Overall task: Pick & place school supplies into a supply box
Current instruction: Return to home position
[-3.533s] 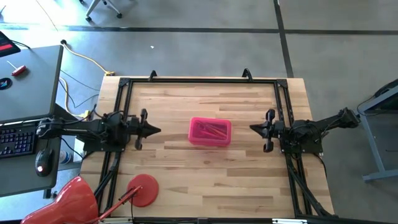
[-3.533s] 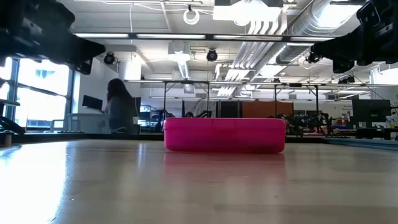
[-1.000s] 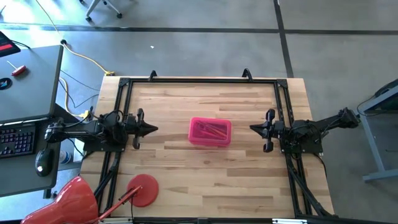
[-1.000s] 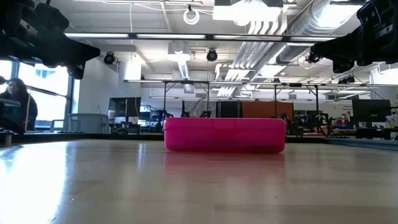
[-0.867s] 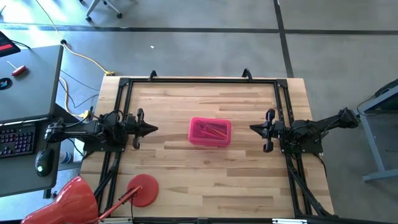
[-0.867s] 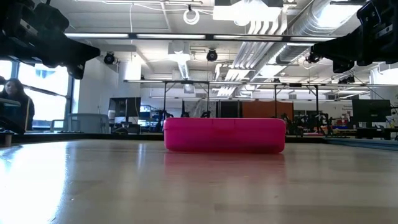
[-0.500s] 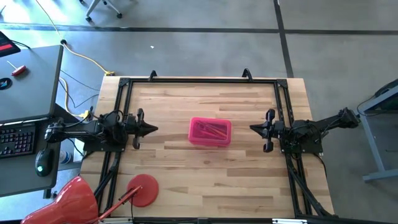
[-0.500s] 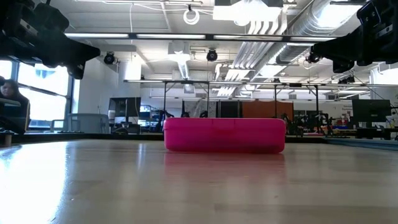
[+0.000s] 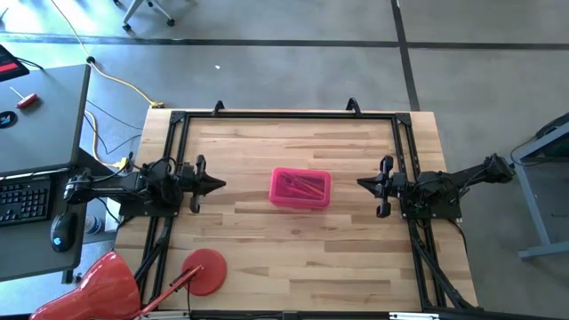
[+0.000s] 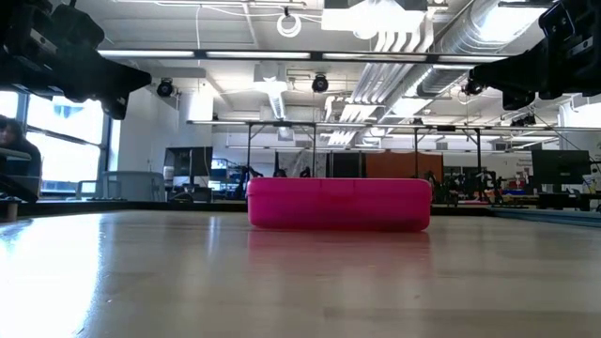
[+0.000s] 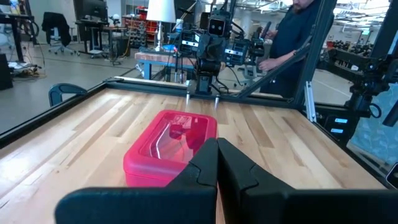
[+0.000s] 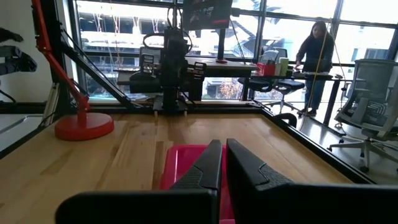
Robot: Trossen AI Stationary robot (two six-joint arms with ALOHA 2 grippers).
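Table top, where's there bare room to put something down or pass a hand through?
Bare wood lies along the far edge of the table behind the pink box and across the near half right of the red disc. Gaps between box and the shut left end effector and right end effector are narrower. The near-left corner is crowded.

Inside the supply box [image 9: 300,188], the supplies [image 9: 308,185] are seen only as faint streaks and cannot be told apart. Its near end is hidden behind the right gripper [image 12: 223,149] in the right wrist view.
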